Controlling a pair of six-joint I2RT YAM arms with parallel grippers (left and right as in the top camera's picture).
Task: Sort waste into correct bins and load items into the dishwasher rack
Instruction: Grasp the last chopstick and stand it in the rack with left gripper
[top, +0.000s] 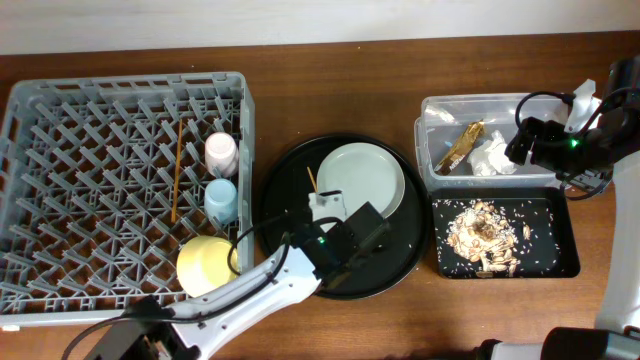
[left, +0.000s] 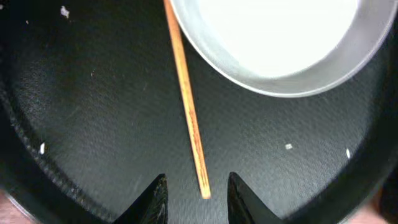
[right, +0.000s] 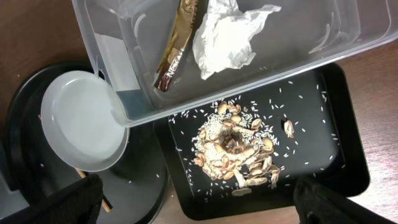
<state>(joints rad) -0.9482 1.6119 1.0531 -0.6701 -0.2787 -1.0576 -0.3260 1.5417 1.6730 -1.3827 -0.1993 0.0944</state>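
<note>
One wooden chopstick (left: 186, 106) lies on the round black tray (top: 400, 255) beside the pale plate (top: 362, 180). Its near end sits between the fingers of my partly open left gripper (left: 197, 177), low over the tray, not touching it. The other chopstick (top: 176, 170) lies in the grey rack (top: 60, 130) with the pink cup (top: 220, 150), blue cup (top: 221, 197) and yellow bowl (top: 205, 265). My right gripper (right: 196, 186) is open and empty above the bins. The clear tub (right: 323, 46) holds the tissue (right: 227, 34) and foil wrapper (right: 174, 50). The shallow black tray (right: 336, 124) holds food scraps (right: 239, 152).
The clear tub (top: 430, 110) and shallow black tray (top: 565, 225) stand one behind the other right of the round tray. My left arm (top: 260, 290) crosses the front edge by the rack's corner. Rice grains are scattered over both trays.
</note>
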